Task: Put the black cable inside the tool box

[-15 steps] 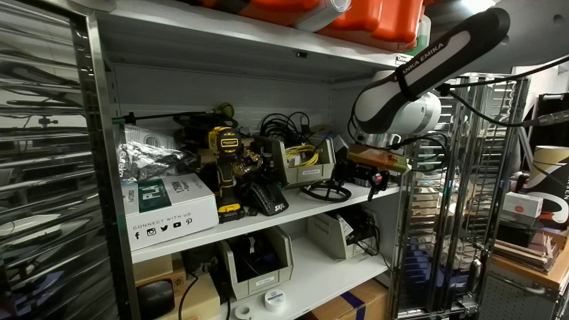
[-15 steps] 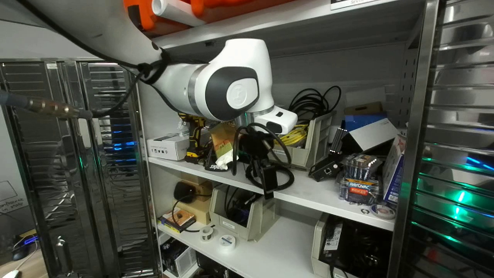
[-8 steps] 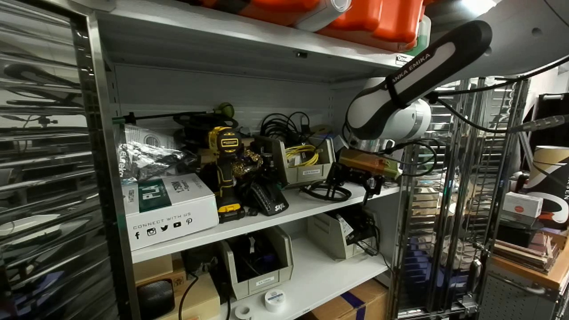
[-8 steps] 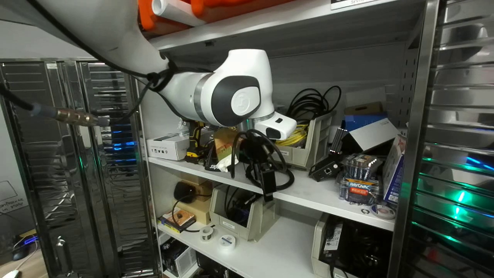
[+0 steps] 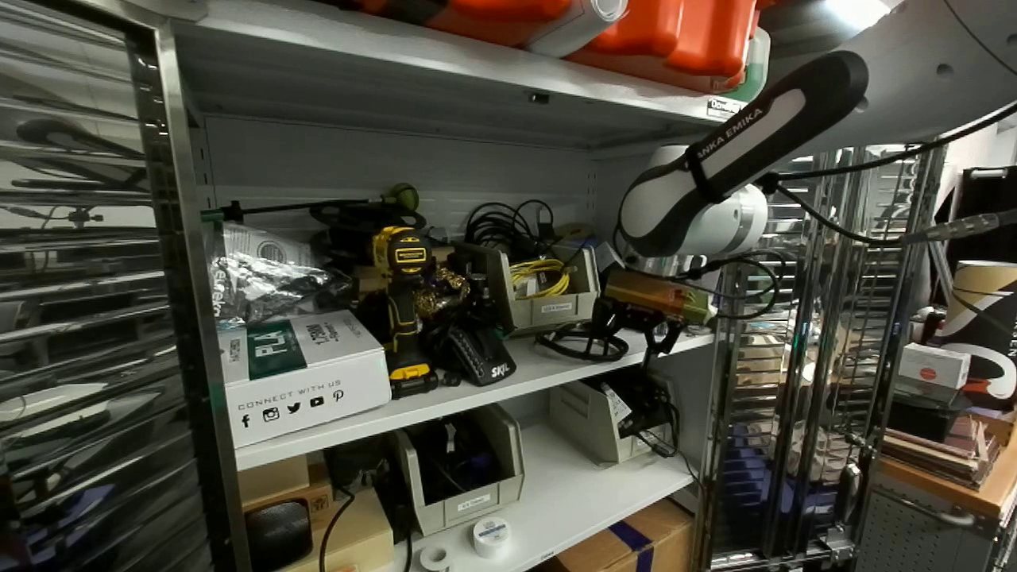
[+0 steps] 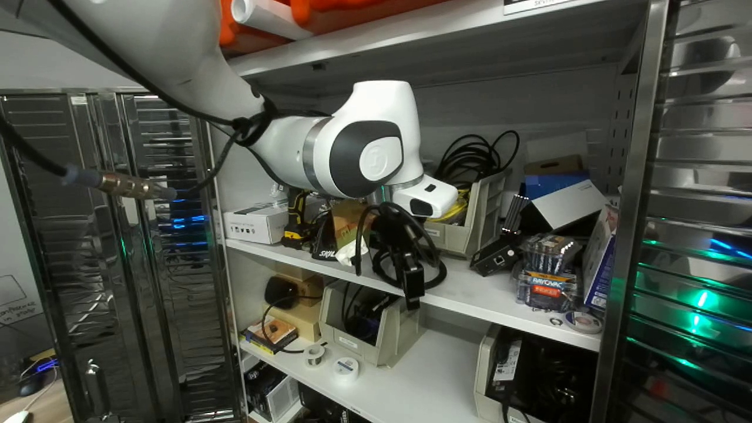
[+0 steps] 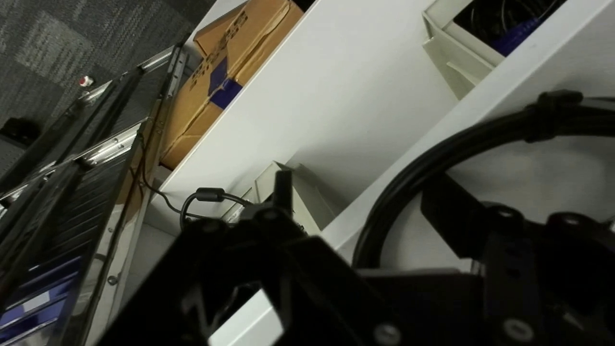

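The black two-finger gripper (image 7: 362,199) has its fingers spread wide apart. Near the fingertips, on a flat white shelf (image 7: 552,178), lies the black cable (image 7: 396,204), a smooth, faintly shiny cord coiled into one round loop, with a dark wrap (image 7: 547,115) binding its strands. In the wrist view its arc shows between the fingers, one of them across the loop's hollow; whether they touch, I cannot tell.
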You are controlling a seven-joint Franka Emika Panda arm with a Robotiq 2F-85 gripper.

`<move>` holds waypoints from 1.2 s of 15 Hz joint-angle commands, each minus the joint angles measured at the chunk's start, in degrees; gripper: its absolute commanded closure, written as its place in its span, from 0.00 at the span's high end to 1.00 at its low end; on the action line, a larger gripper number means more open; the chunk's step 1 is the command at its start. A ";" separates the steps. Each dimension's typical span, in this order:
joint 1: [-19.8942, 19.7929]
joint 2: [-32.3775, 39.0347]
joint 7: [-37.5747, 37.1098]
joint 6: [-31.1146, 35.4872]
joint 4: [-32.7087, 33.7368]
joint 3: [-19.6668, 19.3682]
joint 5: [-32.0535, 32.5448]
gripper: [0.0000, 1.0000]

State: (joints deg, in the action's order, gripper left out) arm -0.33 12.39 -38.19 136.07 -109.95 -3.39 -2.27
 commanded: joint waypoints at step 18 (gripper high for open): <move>0.10 -12.09 7.02 9.80 -12.45 0.69 -5.52 0.03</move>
State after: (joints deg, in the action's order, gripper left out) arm -0.02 4.36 -33.19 141.31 -119.40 -3.25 -6.13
